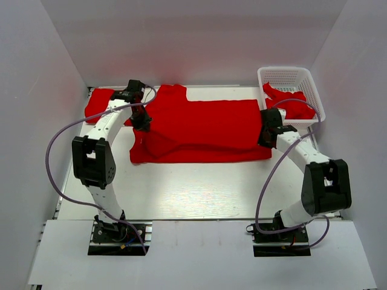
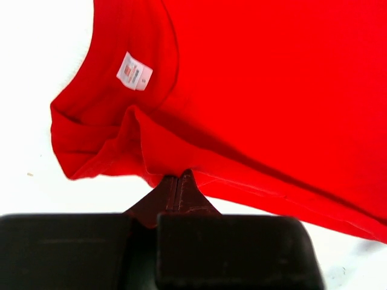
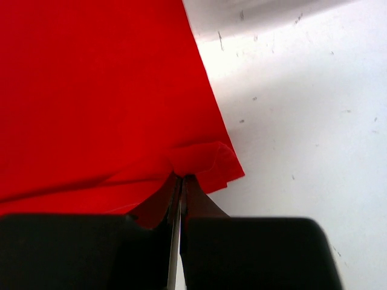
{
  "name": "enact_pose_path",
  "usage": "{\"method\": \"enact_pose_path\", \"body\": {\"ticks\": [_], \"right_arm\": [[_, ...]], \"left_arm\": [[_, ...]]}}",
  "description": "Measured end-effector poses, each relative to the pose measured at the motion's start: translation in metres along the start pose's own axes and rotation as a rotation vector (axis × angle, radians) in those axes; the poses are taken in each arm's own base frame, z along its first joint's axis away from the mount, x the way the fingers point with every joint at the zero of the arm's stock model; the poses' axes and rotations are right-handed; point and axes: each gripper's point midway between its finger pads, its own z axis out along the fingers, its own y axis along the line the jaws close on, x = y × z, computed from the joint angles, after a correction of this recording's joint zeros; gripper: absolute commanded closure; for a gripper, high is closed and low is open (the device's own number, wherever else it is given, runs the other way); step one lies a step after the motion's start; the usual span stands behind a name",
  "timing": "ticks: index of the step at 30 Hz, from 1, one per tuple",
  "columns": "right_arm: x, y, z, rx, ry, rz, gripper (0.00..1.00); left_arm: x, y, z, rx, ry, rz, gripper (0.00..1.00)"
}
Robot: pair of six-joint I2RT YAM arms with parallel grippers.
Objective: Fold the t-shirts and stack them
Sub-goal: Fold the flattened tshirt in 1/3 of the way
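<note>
A red t-shirt (image 1: 199, 130) lies spread across the middle of the table, partly folded lengthwise. My left gripper (image 1: 143, 122) is shut on its left edge near the collar; the left wrist view shows the pinched fold (image 2: 160, 163) and the white neck label (image 2: 134, 71). My right gripper (image 1: 266, 136) is shut on the shirt's right corner (image 3: 208, 163). Another red t-shirt (image 1: 100, 104) lies at the back left, behind my left arm. More red cloth (image 1: 289, 103) sits in the basket.
A white lattice basket (image 1: 290, 77) stands at the back right, close to my right arm. White walls close in the table on three sides. Bare table surface (image 1: 193, 190) lies in front of the shirt.
</note>
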Motion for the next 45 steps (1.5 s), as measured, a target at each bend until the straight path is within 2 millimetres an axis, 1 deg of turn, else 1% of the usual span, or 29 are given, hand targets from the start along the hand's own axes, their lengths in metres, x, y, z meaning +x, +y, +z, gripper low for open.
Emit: {"method": "enact_pose_path", "body": {"ticks": [5, 11, 14, 19, 20, 22, 23, 24, 26, 27, 28, 29, 31, 32, 34, 37, 39, 41, 43, 44, 45], "right_arm": [[-0.007, 0.004, 0.015, 0.009, 0.013, -0.005, 1.0], [-0.018, 0.009, 0.029, 0.018, 0.021, -0.007, 1.0], [-0.022, 0.012, 0.035, 0.02, 0.024, -0.008, 1.0], [-0.026, 0.015, 0.047, 0.029, 0.033, -0.006, 0.91], [-0.027, 0.015, 0.048, 0.032, 0.032, -0.006, 0.78], [-0.03, 0.016, 0.054, 0.036, 0.026, -0.003, 0.61], [-0.033, 0.018, 0.056, 0.033, 0.023, -0.001, 0.52], [-0.038, 0.021, 0.058, 0.027, 0.016, 0.001, 0.49], [-0.046, 0.029, 0.06, -0.007, -0.002, 0.003, 0.32], [-0.049, 0.034, 0.06, -0.031, -0.007, 0.003, 0.32], [-0.051, 0.038, 0.06, -0.052, -0.012, -0.002, 0.3], [-0.053, 0.042, 0.06, -0.076, -0.016, -0.005, 0.3], [-0.054, 0.051, 0.058, -0.126, -0.018, -0.01, 0.27], [-0.055, 0.055, 0.057, -0.153, -0.019, -0.015, 0.11], [-0.056, 0.063, 0.051, -0.208, -0.024, -0.025, 0.11], [-0.054, 0.075, 0.037, -0.301, -0.027, -0.051, 0.11], [-0.051, 0.082, 0.027, -0.363, -0.029, -0.066, 0.11], [-0.043, 0.087, 0.018, -0.419, -0.025, -0.08, 0.11], [-0.03, 0.089, 0.012, -0.46, -0.008, -0.089, 0.11], [-0.021, 0.089, 0.01, -0.474, 0.009, -0.092, 0.11], [-0.016, 0.089, 0.01, -0.478, 0.019, -0.093, 0.11]], "left_arm": [[-0.004, -0.002, 0.013, -0.005, 0.005, 0.009, 1.0], [-0.012, -0.005, 0.027, -0.013, 0.006, 0.008, 1.0], [-0.012, -0.004, 0.038, -0.027, 0.017, 0.008, 1.0], [-0.015, 0.0, 0.051, -0.05, 0.025, 0.003, 1.0], [-0.017, -0.001, 0.054, -0.052, 0.021, 0.002, 0.97], [-0.021, -0.002, 0.061, -0.053, 0.017, 0.0, 0.77], [-0.023, -0.002, 0.063, -0.053, 0.016, 0.001, 0.5], [-0.026, -0.003, 0.066, -0.052, 0.014, 0.003, 0.41], [-0.032, -0.006, 0.071, -0.045, 0.005, 0.002, 0.19], [-0.037, -0.008, 0.072, -0.036, -0.004, 0.005, 0.16], [-0.04, -0.01, 0.072, -0.028, -0.012, 0.008, 0.11], [-0.042, -0.012, 0.07, -0.023, -0.017, 0.012, 0.09], [-0.049, -0.016, 0.067, -0.008, -0.037, 0.016, 0.09], [-0.052, -0.017, 0.065, -0.001, -0.046, 0.021, 0.09], [-0.056, -0.019, 0.063, 0.013, -0.057, 0.037, 0.08], [-0.052, -0.019, 0.06, 0.024, -0.052, 0.07, 0.07], [-0.042, -0.015, 0.057, 0.022, -0.037, 0.101, 0.05], [-0.027, -0.011, 0.053, 0.039, -0.021, 0.135, 0.04], [-0.004, -0.001, 0.046, 0.053, 0.009, 0.166, 0.04], [0.007, 0.003, 0.043, 0.061, 0.026, 0.18, 0.04], [0.017, 0.006, 0.041, 0.068, 0.041, 0.193, 0.04]]}}
